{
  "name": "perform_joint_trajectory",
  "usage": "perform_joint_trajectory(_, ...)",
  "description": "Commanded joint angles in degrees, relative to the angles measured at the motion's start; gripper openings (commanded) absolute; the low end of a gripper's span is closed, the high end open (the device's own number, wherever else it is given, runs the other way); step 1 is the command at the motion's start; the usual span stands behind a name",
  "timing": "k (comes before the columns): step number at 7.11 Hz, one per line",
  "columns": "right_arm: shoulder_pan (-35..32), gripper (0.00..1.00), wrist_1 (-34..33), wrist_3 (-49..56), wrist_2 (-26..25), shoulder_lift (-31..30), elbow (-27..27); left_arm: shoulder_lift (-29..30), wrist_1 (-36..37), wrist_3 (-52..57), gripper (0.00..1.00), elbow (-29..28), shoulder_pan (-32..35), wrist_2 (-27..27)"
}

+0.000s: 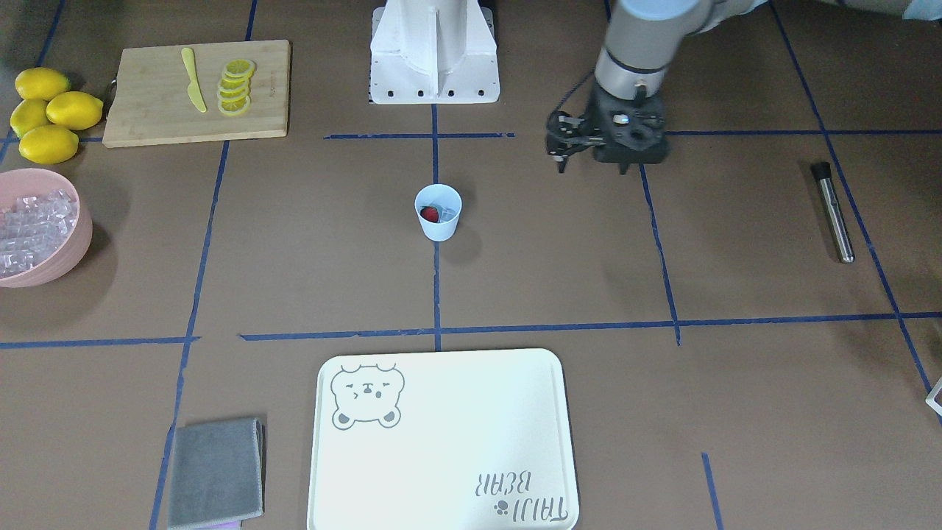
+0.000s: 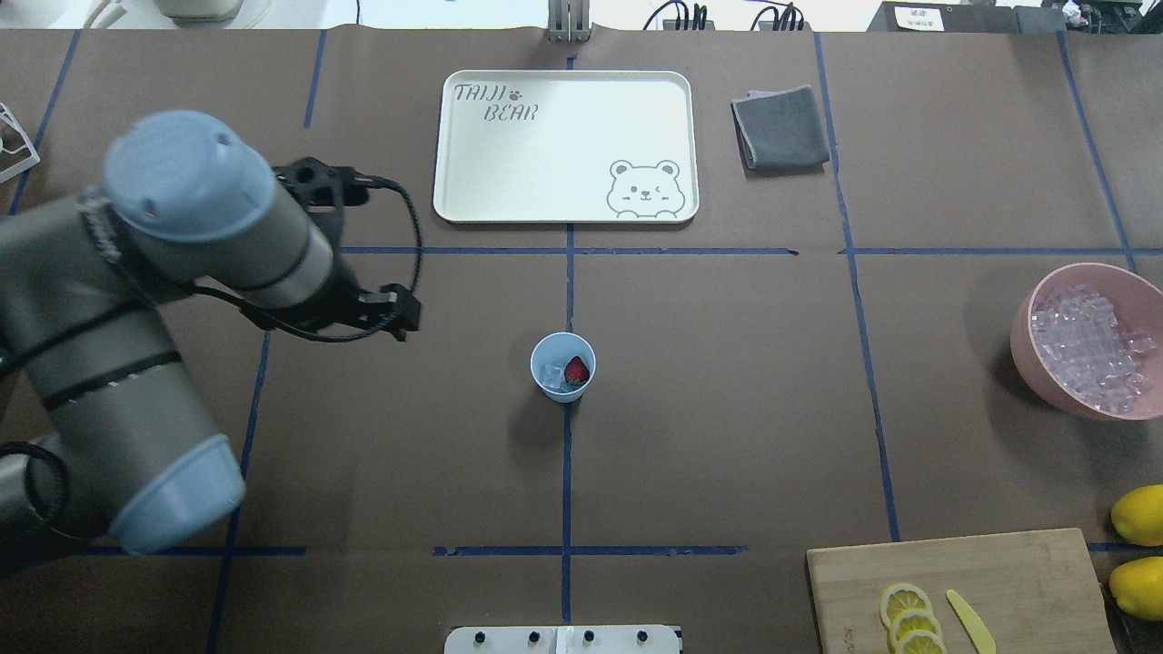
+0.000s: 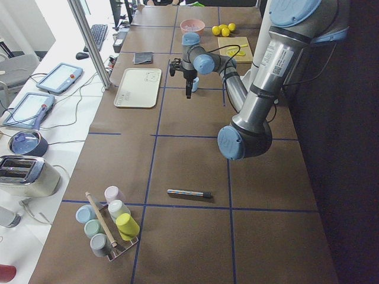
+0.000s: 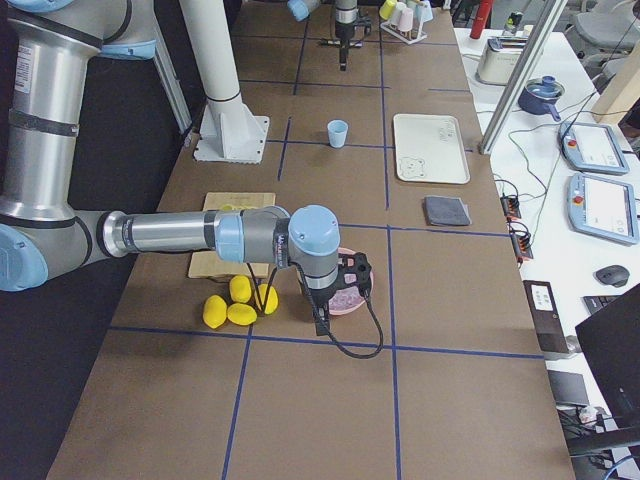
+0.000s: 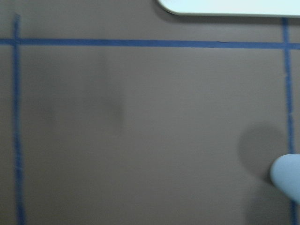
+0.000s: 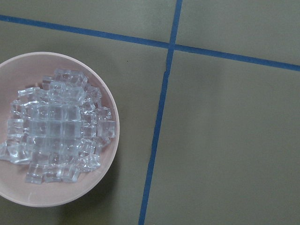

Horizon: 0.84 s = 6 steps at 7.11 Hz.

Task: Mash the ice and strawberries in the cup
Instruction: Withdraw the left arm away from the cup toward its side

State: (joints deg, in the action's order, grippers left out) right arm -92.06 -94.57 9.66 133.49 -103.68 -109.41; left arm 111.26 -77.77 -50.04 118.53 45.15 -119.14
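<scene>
The pale blue cup (image 1: 438, 221) stands upright at the table's centre, also seen from overhead (image 2: 542, 379). Inside it lie a red strawberry (image 2: 576, 370) and clear ice (image 2: 551, 374). My left gripper (image 1: 592, 168) hangs above the table, open and empty, fingers pointing down, apart from the cup on my left side. The cup's edge shows in the left wrist view (image 5: 288, 178). My right gripper (image 4: 320, 318) hovers beside the pink bowl (image 6: 112, 154) of ice cubes (image 6: 56, 126). It is open.
A metal rod (image 1: 833, 212) lies far out on my left. A white tray (image 1: 441, 442) and a grey cloth (image 1: 215, 471) lie beyond the cup. Lemons (image 1: 48, 114) and a cutting board (image 1: 147, 110) with slices sit on my right.
</scene>
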Motion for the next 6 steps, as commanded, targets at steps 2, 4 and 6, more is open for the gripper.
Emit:
perform_joint_trajectory(2, 0.04, 0.99, 0.00, -0.07, 0.19, -0.03, -0.10, -12.46, 0.17, 39.11, 1.00, -5.80, 25.26, -14.59)
perform_joint_trajectory(4, 0.04, 0.99, 0.00, -0.08, 0.19, -0.03, -0.19, -13.79, -0.45, 60.05, 1.00, -19.06, 37.85, -20.06)
perform_joint_trajectory(6, -0.04, 0.99, 0.00, -0.08, 0.19, -0.03, -0.19, -17.11, -4.46, 63.58, 1.00, -22.37, 39.84, -20.35)
